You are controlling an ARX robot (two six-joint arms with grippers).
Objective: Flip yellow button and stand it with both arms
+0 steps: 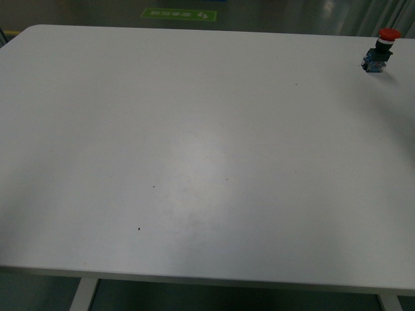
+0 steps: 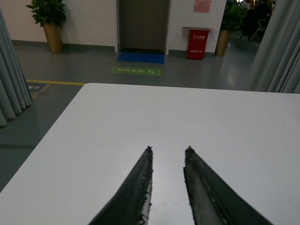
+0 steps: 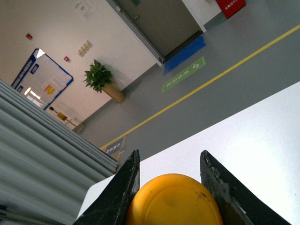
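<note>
The yellow button point(image 3: 173, 199) shows only in the right wrist view, as a round yellow-orange cap facing the camera. My right gripper point(image 3: 169, 158) is shut on it, one black finger on each side of the cap, held above the white table point(image 3: 262, 136). The button's black collar and contact block are hidden. My left gripper point(image 2: 168, 150) is open and empty, its two black fingers apart over the white table point(image 2: 140, 112). Neither arm nor the yellow button shows in the front view.
A red-capped push-button point(image 1: 379, 52) stands tilted near the far right corner of the table point(image 1: 194, 129). Grey curtains point(image 2: 276, 47) hang beside the table. Beyond its far edge lie a grey floor, a door, a red bin point(image 2: 197, 43) and potted plants.
</note>
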